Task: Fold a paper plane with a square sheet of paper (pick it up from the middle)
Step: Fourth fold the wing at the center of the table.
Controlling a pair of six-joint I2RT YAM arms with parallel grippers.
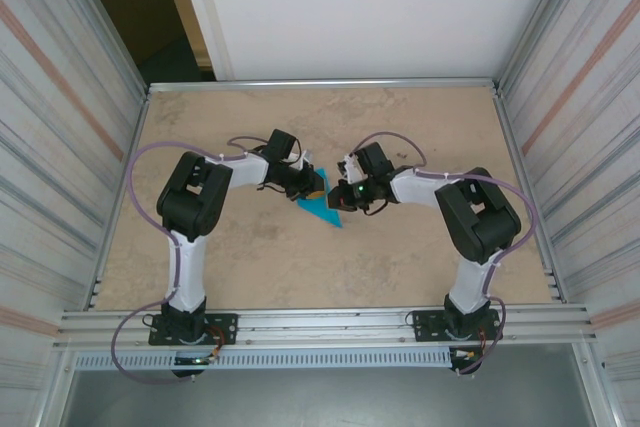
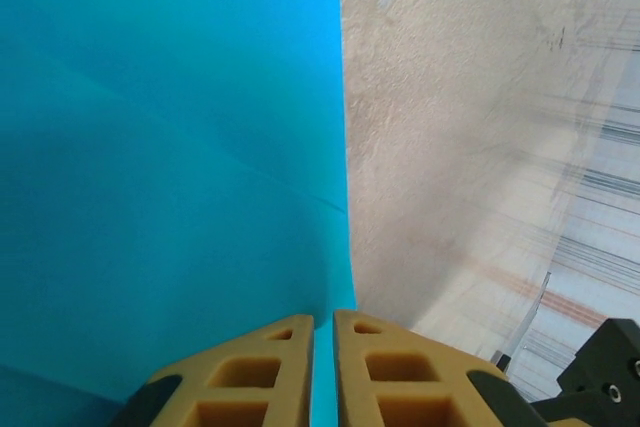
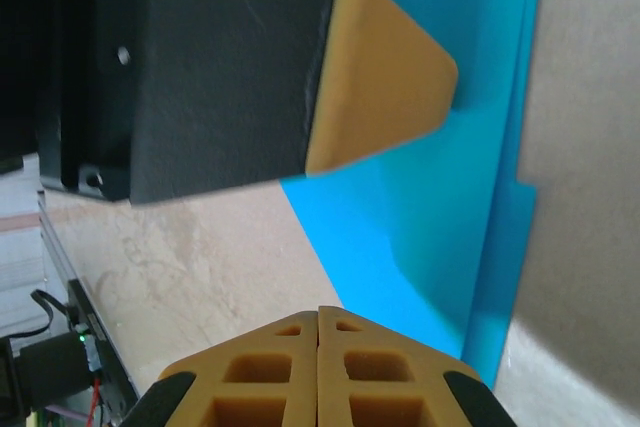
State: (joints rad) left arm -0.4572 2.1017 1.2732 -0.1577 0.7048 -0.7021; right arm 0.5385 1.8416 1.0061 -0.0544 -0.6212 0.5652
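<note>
Bare counter (image 1: 430, 127) is stretching toward every railed edge around both arms, which are meeting at its middle. The folded blue paper (image 1: 322, 210) is lying there, well apart from all edges. The left end effector (image 2: 323, 319) is pinching the paper's straight edge between nearly shut fingers. The right end effector (image 3: 319, 313) is sitting closed, fingers pressed together, just beside the paper.

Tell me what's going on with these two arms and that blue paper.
Two robot arms are working a turquoise sheet of paper in the middle of the table. It is already creased into a smaller pointed shape. The left gripper is pinched shut on one edge of it. The right gripper is shut too, tips right at the paper, but I can't tell whether it grips it.
</note>
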